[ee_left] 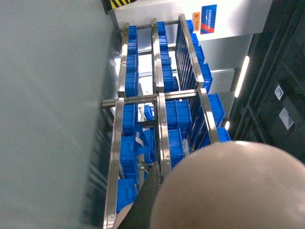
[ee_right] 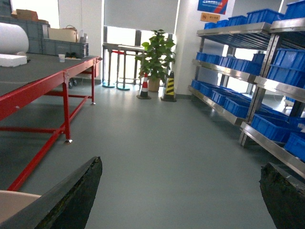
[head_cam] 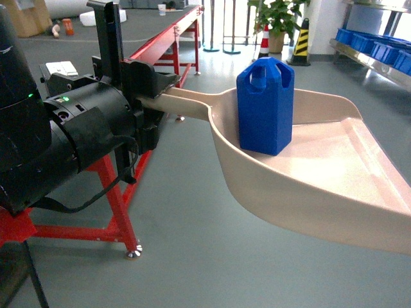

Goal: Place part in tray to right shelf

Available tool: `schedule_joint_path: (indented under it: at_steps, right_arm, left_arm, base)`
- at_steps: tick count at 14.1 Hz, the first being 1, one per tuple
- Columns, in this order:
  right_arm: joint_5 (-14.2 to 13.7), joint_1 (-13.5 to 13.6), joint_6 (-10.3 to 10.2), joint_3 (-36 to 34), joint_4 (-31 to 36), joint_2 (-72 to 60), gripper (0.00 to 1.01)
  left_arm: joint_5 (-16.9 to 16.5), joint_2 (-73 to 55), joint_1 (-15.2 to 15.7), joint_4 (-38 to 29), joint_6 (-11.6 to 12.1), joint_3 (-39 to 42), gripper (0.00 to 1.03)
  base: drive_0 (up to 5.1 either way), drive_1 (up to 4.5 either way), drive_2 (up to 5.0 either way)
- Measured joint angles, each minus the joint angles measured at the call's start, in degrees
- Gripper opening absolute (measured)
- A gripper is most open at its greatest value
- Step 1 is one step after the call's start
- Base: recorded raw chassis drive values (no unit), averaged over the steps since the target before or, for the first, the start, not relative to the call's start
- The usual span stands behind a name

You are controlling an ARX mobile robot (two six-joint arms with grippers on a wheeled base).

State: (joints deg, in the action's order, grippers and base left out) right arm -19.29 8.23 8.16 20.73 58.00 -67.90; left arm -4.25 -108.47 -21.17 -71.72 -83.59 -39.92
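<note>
Left gripper (head_cam: 151, 96) clamped on tray (head_cam: 334, 186) handle | right gripper (ee_right: 181, 191) fingers apart, empty | part (head_cam: 265, 106) upright in tray | step: carry | next: level approach to right shelf (ee_right: 248, 90)

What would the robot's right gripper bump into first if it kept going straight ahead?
Nothing close. The right gripper points down the open aisle over bare floor, between the red table and the shelf. Far ahead stand a striped cone and potted plant, probably the first things in line.
</note>
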Motion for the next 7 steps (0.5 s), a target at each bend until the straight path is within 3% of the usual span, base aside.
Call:
schedule_joint_path:
  at_steps: [7]
  right_arm:
    - [0.0, 0.0, 0.0, 0.0, 0.13, 0.0, 0.98]
  left_arm:
    - [0.2, 0.0, 0.0, -0.09, 0.0, 0.0, 0.13]
  base:
    - [5.0, -2.36, -2.4]
